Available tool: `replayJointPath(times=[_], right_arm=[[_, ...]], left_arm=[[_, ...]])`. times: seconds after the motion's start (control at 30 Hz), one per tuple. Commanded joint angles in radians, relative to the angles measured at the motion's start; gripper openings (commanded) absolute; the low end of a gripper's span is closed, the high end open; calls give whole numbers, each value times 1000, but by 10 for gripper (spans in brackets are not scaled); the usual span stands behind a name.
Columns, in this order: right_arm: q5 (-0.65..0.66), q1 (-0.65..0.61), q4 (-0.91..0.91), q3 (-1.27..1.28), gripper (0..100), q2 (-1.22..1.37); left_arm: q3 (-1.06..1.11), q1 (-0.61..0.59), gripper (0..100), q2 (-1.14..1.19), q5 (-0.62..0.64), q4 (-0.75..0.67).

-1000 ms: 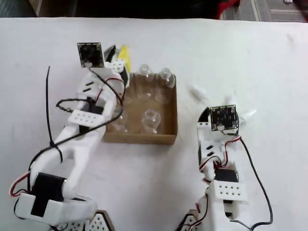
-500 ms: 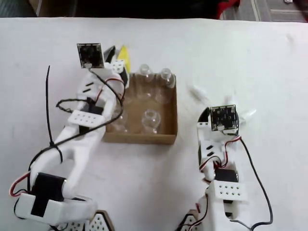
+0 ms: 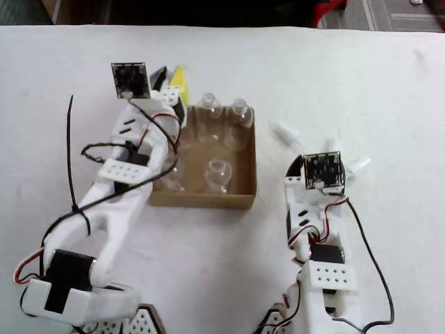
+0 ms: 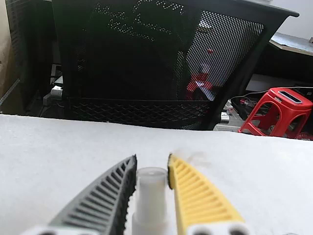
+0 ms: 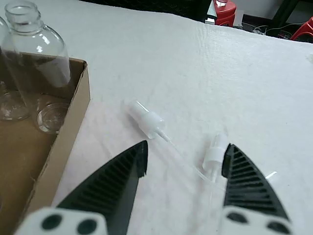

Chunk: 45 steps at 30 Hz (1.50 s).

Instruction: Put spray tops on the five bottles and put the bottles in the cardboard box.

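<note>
Left jaws, seen from the high view, sit just past the far left corner of the box [image 3: 201,200], at the end of the left arm [image 3: 128,174], which lies along the box's left side. Clear bottles [image 3: 217,171] stand upright inside the box without tops. A loose top [image 3: 285,132] lies on the desk [image 3: 348,69] to the right of the box, and the right arm [image 3: 323,170] is farther right again. A white, faintly wrinkled cloth covers the desk.

From the left wrist, the jaws, one grey and one yellow, both ribbed, are pinched onto a white cylindrical top [image 4: 150,196]. Beyond the desk's far edge stand a black mesh chair [image 4: 146,58] and a red plastic stool [image 4: 279,110].

From the right wrist, the black ribbed right jaws are spread wide and hold nothing, low over the cloth to the right of the box. Its plain brown cardboard wall [image 5: 73,127] shows a raw edge. A round-shouldered clear bottle [image 5: 36,46] with a threaded neck stands in the box's far right corner. One loose top lies a little right of the box; a second top [image 5: 215,154] lies farther right, just beside one black finger.
</note>
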Motion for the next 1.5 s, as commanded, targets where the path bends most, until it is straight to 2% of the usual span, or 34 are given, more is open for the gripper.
replayJointPath(times=[0.0,0.07,0.27,0.8,1.03,1.13,1.27,1.47], right_arm=[[9,-5,-24,-5,226,-4],[9,-5,-24,-5,226,-4],[9,-5,-24,-5,226,-4],[9,-5,-25,-5,226,-4],[9,-5,-25,-5,226,-4],[9,-5,-25,-5,226,-4],[9,-5,-25,-5,226,-4],[9,-5,-25,-5,226,-4]], left_arm=[[-3,8,198,-4,-5,-5],[-3,8,234,-4,-2,-5],[-3,5,177,-7,-8,-5],[-5,7,177,-16,-8,-8],[71,2,174,-222,-8,9],[104,-2,173,-394,-8,140],[68,-68,173,-639,2,479],[-2,-269,173,-931,175,905]])
